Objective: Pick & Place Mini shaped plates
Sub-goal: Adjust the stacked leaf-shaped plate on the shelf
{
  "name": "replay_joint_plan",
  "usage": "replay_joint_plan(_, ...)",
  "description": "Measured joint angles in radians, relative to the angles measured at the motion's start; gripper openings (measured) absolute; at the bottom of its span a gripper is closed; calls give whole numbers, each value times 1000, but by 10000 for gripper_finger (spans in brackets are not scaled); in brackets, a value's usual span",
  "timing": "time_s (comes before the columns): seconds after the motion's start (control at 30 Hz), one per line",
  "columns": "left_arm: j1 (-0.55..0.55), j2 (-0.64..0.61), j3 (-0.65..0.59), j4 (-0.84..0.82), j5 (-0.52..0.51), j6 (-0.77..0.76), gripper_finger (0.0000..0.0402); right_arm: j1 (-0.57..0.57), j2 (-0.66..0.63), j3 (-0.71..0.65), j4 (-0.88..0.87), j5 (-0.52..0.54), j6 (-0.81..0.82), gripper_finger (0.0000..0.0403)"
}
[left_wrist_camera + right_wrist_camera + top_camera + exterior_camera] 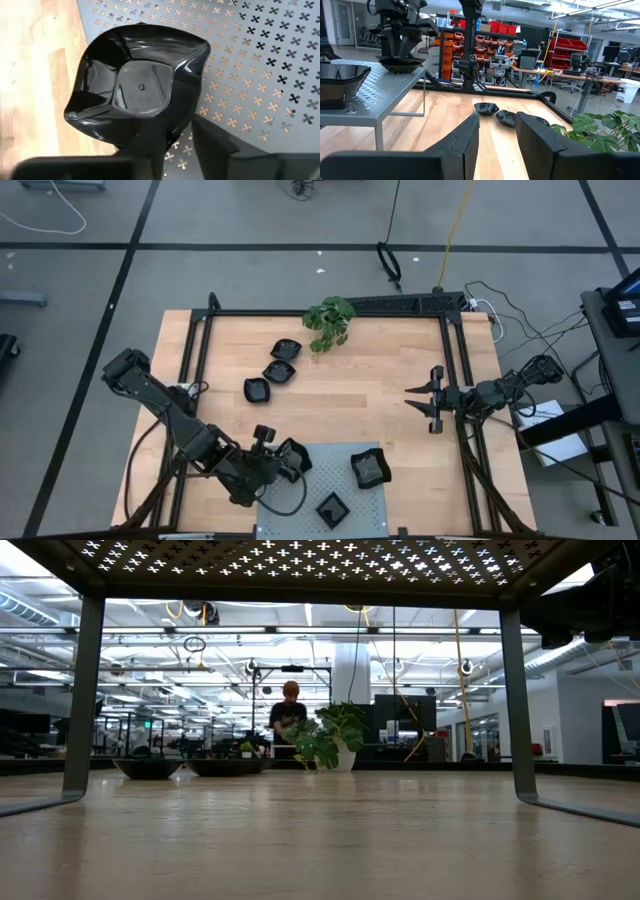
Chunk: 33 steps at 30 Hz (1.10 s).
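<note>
The left gripper point(291, 461) is held up at the near-left of the desk point(380, 395), its fingers clenched on a glossy black mini plate point(137, 92), a shallow dish with a squarish well and curled, faceted rim. The plate hangs at the left edge of the grey perforated metal panel point(330, 462), so the drop spot lies to the right of the fingers, just over that edge (the left arm is plainly the nearer one).

Further right, two plates already rest on the panel: a square one point(331, 508) at its near side and a rounder one point(370, 469) at its right. Three more plates point(272, 372) lie on the bare wood toward the far side, beside the green leafy plant point(329, 321).

The right gripper point(428, 399) waits over the desk's right edge, fingers released and empty.
</note>
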Motion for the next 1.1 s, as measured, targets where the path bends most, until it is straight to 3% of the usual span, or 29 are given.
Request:
replay_joint_plan(0.17, 0, 0, 0, 6, 24, -1, 37, 0, 0, 0, 0, 0, 0, 118)
replay_joint_plan(0.33, 0, 0, 0, 39, 64, -11, 5, 0, 0, 0, 0, 0, 0, 118)
replay_joint_plan(0.67, -2, -21, 0, 102, 80, 15, 19, 0, 0, 0, 0, 0, 0, 118)
replay_joint_plan(1.1, 40, -134, 0, 168, 91, -106, 10, 0, 0, 0, 0, 0, 0, 118)
